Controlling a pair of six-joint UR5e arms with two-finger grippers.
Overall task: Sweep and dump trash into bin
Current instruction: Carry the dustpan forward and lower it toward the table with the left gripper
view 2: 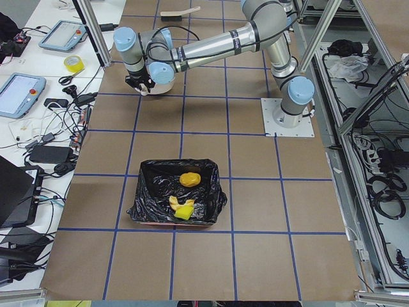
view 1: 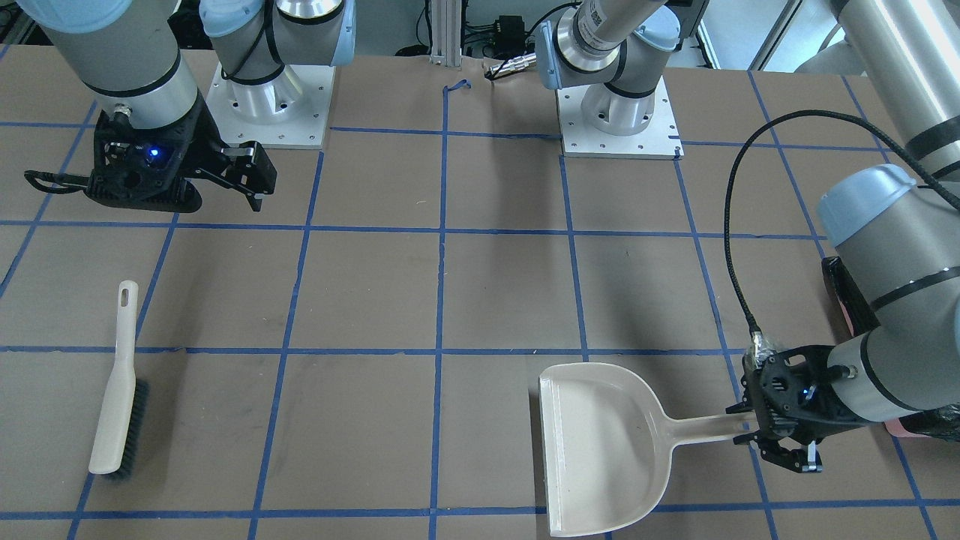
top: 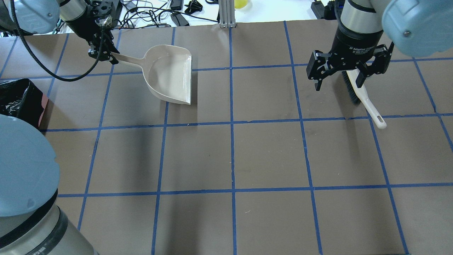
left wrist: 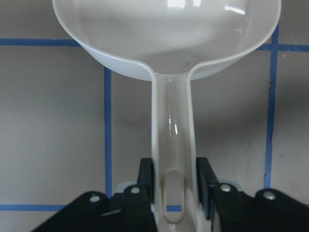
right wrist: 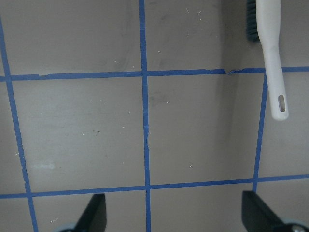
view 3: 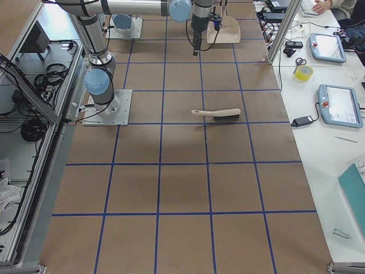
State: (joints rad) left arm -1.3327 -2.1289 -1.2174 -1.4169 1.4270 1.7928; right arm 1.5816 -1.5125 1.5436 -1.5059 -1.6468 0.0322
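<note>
The front-facing camera looked steeply down on the counter (view 1: 480, 300) from across it, with the robot's base plates (view 1: 270, 112) at the top edge. The overhead camera looked forward and down from behind the robot. Both covered the dustpan (view 1: 600, 442) and brush (view 1: 116, 390). The two end cameras sat high and distant, looking along the counter; the left-end one had the bin (view 2: 150, 192) nearest. The wrist cameras sat close: the left looked along the dustpan handle past its left end effector (left wrist: 175, 179), and the right looked down on the brush handle.
</note>
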